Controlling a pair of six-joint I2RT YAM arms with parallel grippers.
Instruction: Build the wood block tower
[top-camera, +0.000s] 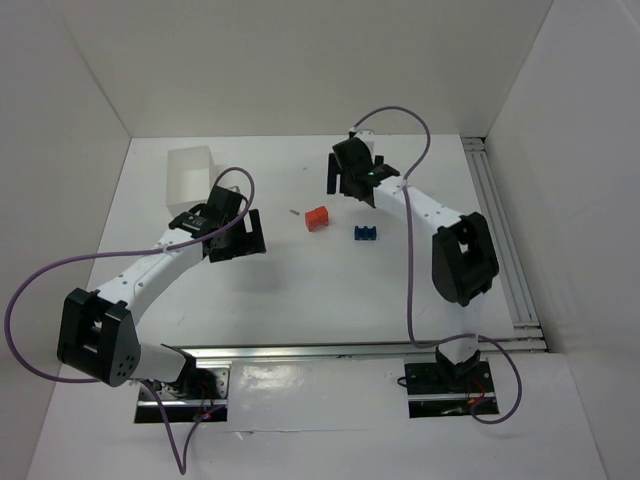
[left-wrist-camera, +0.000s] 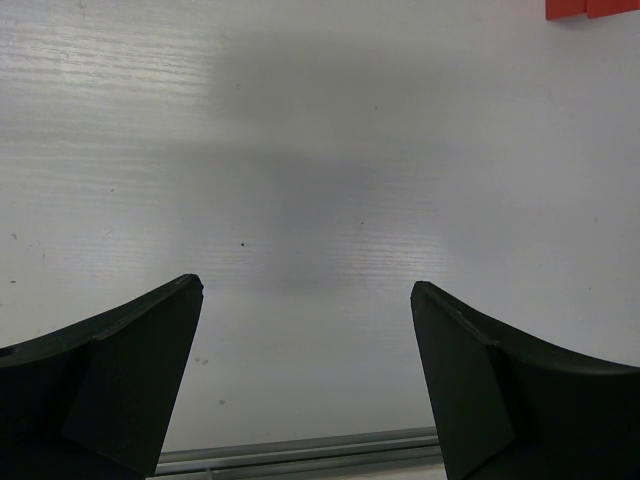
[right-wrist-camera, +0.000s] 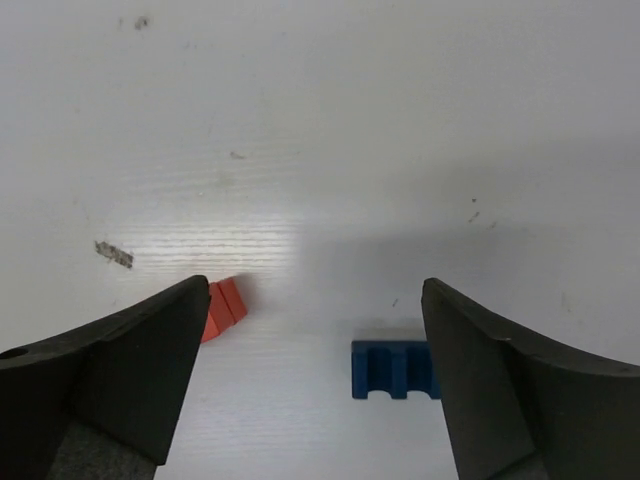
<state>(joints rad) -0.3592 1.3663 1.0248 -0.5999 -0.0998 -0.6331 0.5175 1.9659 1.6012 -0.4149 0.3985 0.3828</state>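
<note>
Two red-orange blocks (top-camera: 317, 218) lie pressed together on the white table, with a notched blue block (top-camera: 366, 233) a short way to their right. My right gripper (top-camera: 346, 184) hovers just behind them. In the right wrist view it (right-wrist-camera: 315, 290) is open and empty, the red-orange blocks (right-wrist-camera: 224, 306) peeking out beside its left finger and the blue block (right-wrist-camera: 392, 369) by its right finger. My left gripper (top-camera: 240, 243) is left of the blocks, open and empty (left-wrist-camera: 305, 290). A corner of the red-orange blocks (left-wrist-camera: 590, 8) shows at the top right of the left wrist view.
A white rectangular box (top-camera: 190, 175) stands at the back left, behind the left gripper. A small grey scrap (top-camera: 292, 211) lies just left of the red-orange blocks. Metal rails run along the near edge (top-camera: 350, 352) and the right side (top-camera: 500, 230). White walls enclose the table.
</note>
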